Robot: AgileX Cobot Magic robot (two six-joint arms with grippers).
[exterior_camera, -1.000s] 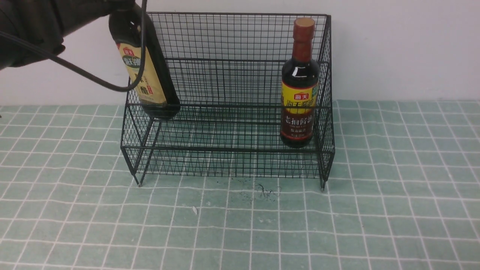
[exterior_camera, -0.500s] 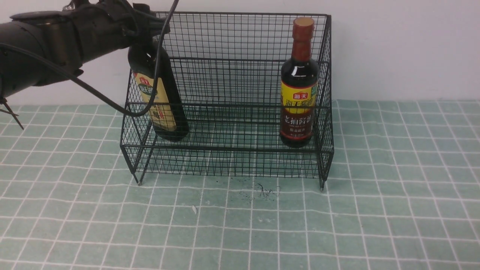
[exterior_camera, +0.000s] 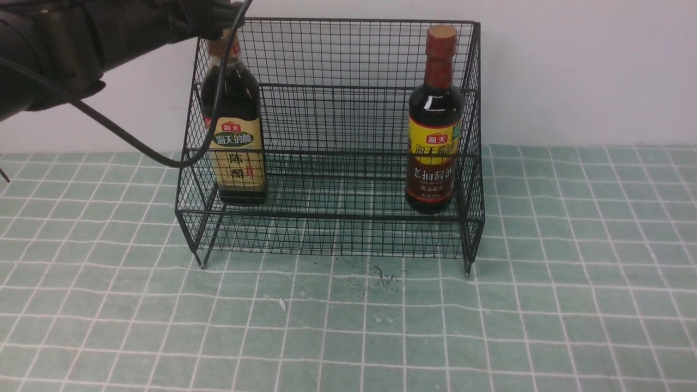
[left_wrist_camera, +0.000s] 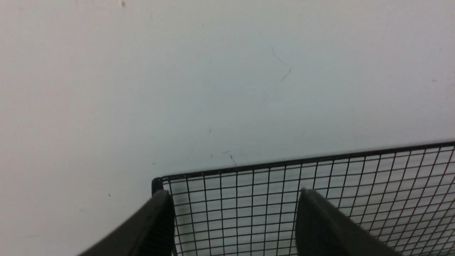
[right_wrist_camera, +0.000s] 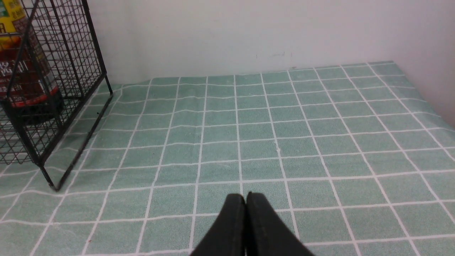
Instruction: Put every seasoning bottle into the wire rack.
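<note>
Two bottles stand inside the wire rack point(exterior_camera: 337, 109), gold-capped bottle point(exterior_camera: 238, 158) left, red-necked bottle point(exterior_camera: 434, 147) right, each on its arm's side; left gripper point(left_wrist_camera: 234, 199) spread, apparently releasing; right gripper point(right_wrist_camera: 246, 199) closed.

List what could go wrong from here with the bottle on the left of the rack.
1. The left gripper, open, sits right at the cap of the gold-capped bottle; a sideways retreat could clip the cap and tip the bottle.
2. The arm's cable hangs across that bottle and the left side of the wire rack; it might snag there.
</note>
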